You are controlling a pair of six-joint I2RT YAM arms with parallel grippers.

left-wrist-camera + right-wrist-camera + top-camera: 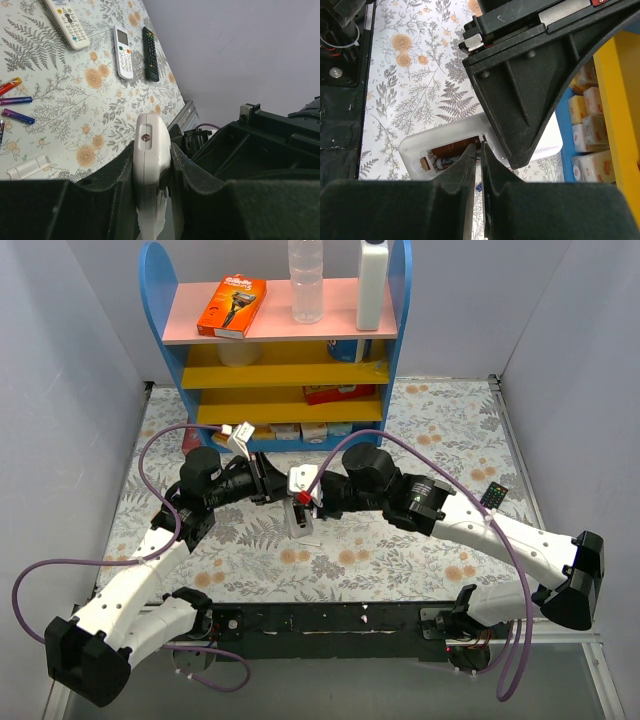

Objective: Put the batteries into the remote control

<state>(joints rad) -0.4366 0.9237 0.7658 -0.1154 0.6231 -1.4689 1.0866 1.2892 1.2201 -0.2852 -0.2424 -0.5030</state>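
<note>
Left gripper (152,161) pinches remote (149,145), lower centre. Right gripper (479,152) jaws nearly pressed together at open bay (422,150). One dark cell (451,160) seated; second slot looks unfilled. Spare batteries (17,116) far left.

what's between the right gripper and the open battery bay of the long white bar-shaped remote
Nothing visible. The right gripper has its tips right at the open bay of the long white bar-shaped remote, which the left gripper clamps. A dark cylinder cell already lies inside.
</note>
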